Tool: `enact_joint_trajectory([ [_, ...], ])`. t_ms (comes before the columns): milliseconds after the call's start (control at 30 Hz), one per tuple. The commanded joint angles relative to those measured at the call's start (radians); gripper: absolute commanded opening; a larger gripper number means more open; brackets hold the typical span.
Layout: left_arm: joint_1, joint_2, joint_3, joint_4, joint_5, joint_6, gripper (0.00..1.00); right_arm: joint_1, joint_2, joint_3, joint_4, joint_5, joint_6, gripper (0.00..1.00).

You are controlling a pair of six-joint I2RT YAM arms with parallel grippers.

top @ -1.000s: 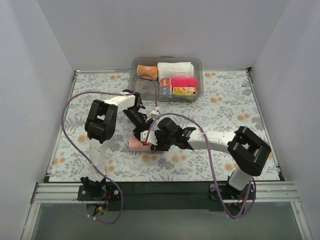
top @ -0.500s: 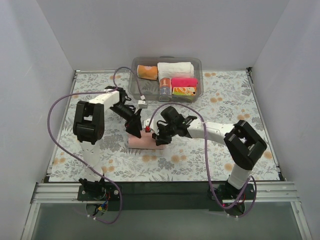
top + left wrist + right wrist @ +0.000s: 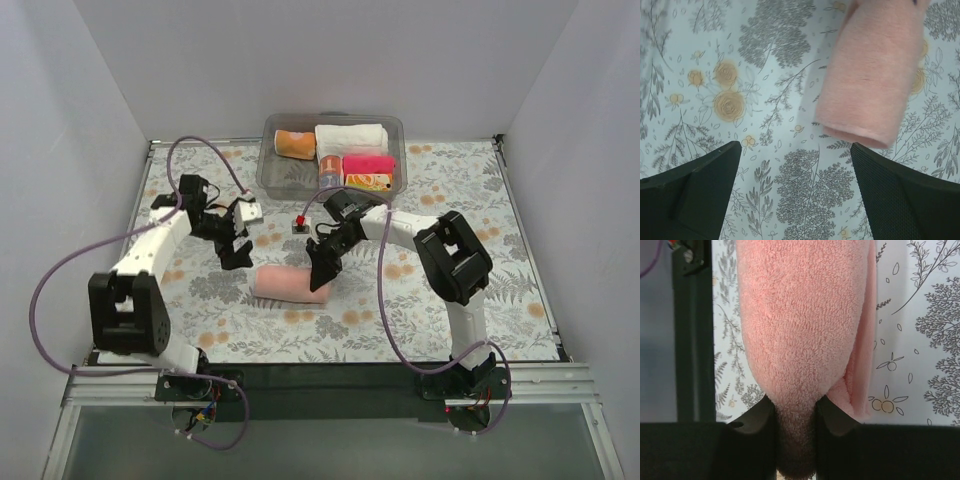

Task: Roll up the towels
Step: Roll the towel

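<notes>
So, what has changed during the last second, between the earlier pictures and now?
The left arm swung away to its left; its jaws opened and let go of the pink towel roll. The jaws of the right arm closed on the roll's right end. The roll stays lying on the table, and the bin at the back, with its contents, is unchanged.

The pink towel roll [image 3: 872, 75] runs past the top edge — far end unseen.
</notes>
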Motion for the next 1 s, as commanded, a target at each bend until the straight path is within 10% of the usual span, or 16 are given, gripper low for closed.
enact_joint_trajectory([
  [0,-0.118,-0.239,-0.168,0.191,-0.129,0.032,0.86,-0.015,0.122,0.0,-0.202,-0.058,0.019,0.01],
  [200,-0.416,-0.538,-0.451,0.453,-0.354,0.047,0.92,-0.049,0.225,0.063,-0.233,-0.089,0.015,0.01],
  [433,-0.678,-0.54,-0.599,0.645,-0.505,0.051,0.93,-0.058,0.314,0.138,-0.255,-0.109,0.009,0.01],
  [967,-0.813,-0.338,-0.746,0.863,-0.689,0.052,0.83,-0.058,0.435,0.201,-0.252,-0.022,-0.017,0.01],
])
